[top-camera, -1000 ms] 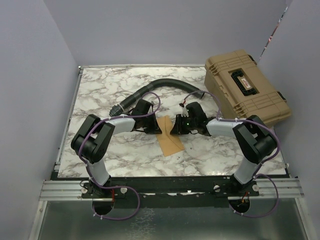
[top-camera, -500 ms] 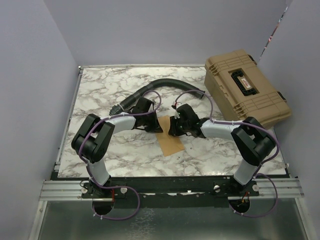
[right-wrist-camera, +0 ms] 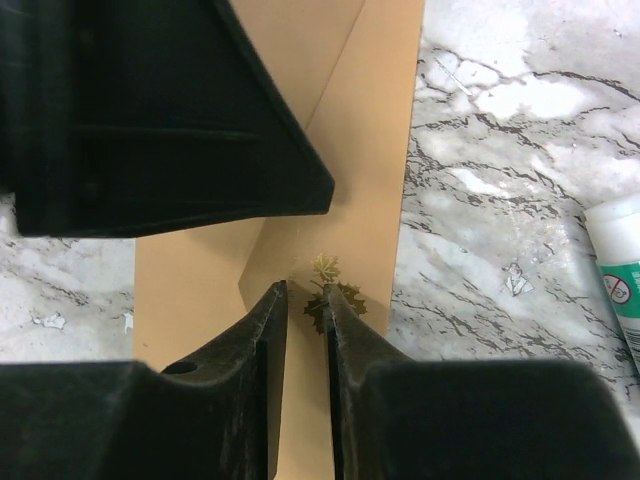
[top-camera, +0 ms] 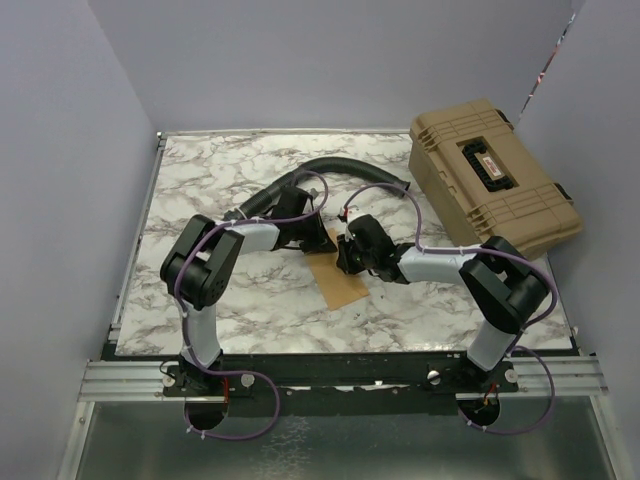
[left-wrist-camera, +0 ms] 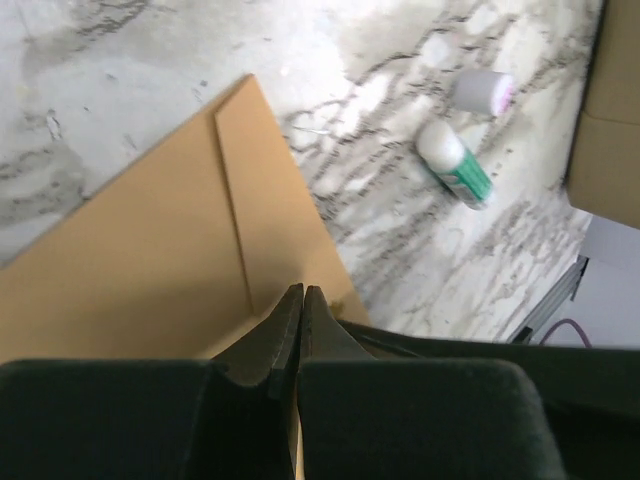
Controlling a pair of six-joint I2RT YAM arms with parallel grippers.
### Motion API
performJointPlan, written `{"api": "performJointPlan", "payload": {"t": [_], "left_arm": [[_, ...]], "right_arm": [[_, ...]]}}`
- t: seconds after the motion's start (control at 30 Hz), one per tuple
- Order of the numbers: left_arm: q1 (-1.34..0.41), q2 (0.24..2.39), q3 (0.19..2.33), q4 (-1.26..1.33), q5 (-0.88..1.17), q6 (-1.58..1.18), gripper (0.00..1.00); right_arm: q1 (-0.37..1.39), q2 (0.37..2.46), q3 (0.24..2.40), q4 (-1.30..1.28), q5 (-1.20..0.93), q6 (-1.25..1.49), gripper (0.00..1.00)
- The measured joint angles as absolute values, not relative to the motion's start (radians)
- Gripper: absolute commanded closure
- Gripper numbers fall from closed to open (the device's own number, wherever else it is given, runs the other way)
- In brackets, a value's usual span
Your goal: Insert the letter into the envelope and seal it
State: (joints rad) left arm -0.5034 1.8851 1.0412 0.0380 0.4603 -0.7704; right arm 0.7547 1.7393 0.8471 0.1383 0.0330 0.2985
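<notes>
Kraft-brown envelope (top-camera: 340,285) is laid along 11-to-5 o'clock, its leaf sticker (right-wrist-camera: 330,288) just 12 o'clock of the right jaws, barely parted; left jaws are pressed shut.

Left jaws closed — right jaws ajar.

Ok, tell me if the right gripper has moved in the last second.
Yes. The right gripper has shifted left in the top view, farther from the tan case at the table's right.
</notes>
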Motion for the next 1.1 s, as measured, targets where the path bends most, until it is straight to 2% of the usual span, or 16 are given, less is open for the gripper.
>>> {"api": "performJointPlan", "payload": {"t": [0.13,0.5,0.57,0.77,1.1], "left_arm": [[-0.5,1.948,1.065,0.051,0.465,-0.778,1.0],[-0.485,1.95,1.069,0.05,0.44,-0.773,1.0],[-0.48,1.95,1.056,0.064,0.447,-0.783,1.0],[-0.442,1.949,0.993,0.138,0.508,-0.831,1.0],[-0.392,1.956,0.876,0.337,0.606,-0.952,1.0]], "right_arm": [[0.755,1.737,0.841,0.149,0.04,0.278,0.78],[0.756,1.736,0.85,0.134,0.049,0.254,0.77],[0.756,1.739,0.875,0.088,0.056,0.26,0.8],[0.756,1.82,1.028,-0.058,0.058,0.289,0.81],[0.775,1.895,1.174,-0.21,0.072,0.322,0.69]]}}
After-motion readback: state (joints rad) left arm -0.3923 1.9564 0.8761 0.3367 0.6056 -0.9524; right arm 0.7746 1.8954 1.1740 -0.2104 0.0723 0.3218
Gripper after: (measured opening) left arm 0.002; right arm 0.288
